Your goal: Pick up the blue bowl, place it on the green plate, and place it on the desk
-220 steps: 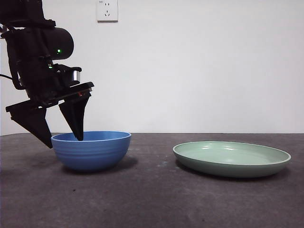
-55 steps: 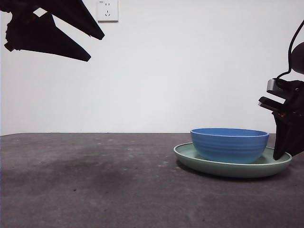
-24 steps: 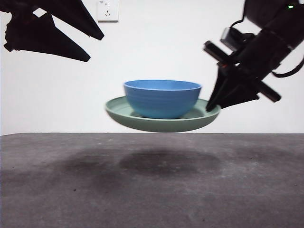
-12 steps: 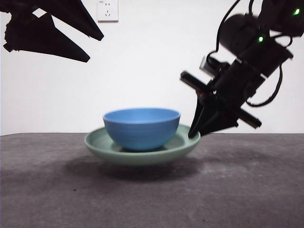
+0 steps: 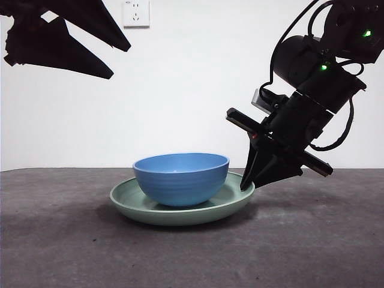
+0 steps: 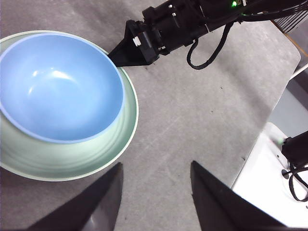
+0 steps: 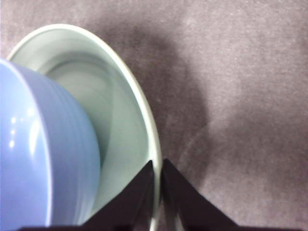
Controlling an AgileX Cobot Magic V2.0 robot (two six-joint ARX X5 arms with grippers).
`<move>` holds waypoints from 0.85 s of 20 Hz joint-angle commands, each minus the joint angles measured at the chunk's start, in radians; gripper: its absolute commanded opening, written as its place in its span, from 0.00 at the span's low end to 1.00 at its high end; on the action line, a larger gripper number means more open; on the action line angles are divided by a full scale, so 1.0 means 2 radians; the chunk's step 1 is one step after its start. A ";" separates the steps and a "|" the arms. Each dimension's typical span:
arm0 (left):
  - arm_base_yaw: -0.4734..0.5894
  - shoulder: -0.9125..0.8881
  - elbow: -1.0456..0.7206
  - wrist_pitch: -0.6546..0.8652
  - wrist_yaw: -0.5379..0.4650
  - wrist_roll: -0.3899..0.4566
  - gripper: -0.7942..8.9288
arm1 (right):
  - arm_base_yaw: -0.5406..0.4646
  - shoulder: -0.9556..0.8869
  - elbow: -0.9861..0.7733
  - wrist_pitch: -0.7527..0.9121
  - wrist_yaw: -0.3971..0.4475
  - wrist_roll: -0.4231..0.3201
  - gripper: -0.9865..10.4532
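Nearest the front camera lies bare desk (image 5: 180, 258), the dark mottled surface. Just beyond it sits the one green plate (image 5: 129, 205), and in its middle stands the one blue bowl (image 5: 180, 179), upright and empty. The plate appears to rest on the surface, or very nearly so; its far-right rim looks slightly raised where it is gripped, and I cannot tell whether the whole base touches down.

The right gripper (image 5: 247, 183) reaches down from the upper right and pinches that rim. In the right wrist view its jaws are nearly together, clamped on the thin edge of the green plate (image 7: 153, 159), with the blue bowl (image 7: 43, 159) just beside them but not touched. The left gripper (image 6: 154, 197) waits high above; its jaws stand apart and hold nothing, and from there it looks down on the bowl (image 6: 57, 86), the plate (image 6: 72, 161) and the other arm's gripper (image 6: 125, 48). In the front view it shows as a dark shape at the top left corner.

The bowl is already on the plate, so the step in hand looks like the last one: setting the loaded plate on the desk. The next move likely calls for letting the rim settle flat, then parting the right jaws and drawing away without nudging the plate or tipping the bowl.

Farthest back is a plain white wall with one socket (image 5: 135, 13).
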 commanded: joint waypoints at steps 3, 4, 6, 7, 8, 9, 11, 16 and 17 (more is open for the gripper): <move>-0.002 0.003 0.004 0.002 0.003 -0.001 0.31 | 0.003 0.012 0.007 -0.013 0.014 0.006 0.11; -0.002 0.003 0.004 0.002 0.003 -0.001 0.31 | 0.003 0.012 0.007 -0.014 0.014 0.007 0.17; -0.002 0.003 0.004 0.002 0.003 -0.001 0.31 | 0.003 0.012 0.007 -0.014 0.013 0.007 0.26; -0.002 0.003 0.004 0.002 0.003 -0.001 0.31 | 0.004 0.012 0.007 -0.014 0.012 0.007 0.27; -0.002 0.003 0.004 0.002 0.003 -0.001 0.31 | 0.005 0.012 0.007 -0.014 0.012 0.007 0.27; -0.002 0.003 0.004 0.001 0.003 -0.001 0.31 | 0.005 0.011 0.007 -0.014 0.013 0.007 0.27; -0.002 0.003 0.004 0.001 0.003 -0.001 0.31 | 0.005 0.006 0.007 -0.017 0.014 0.007 0.28; -0.002 0.003 0.004 0.001 0.003 -0.001 0.31 | 0.002 -0.050 0.007 -0.048 0.046 -0.014 0.29; -0.002 0.003 0.004 0.000 0.003 -0.001 0.31 | 0.002 -0.068 0.007 -0.059 0.051 -0.023 0.29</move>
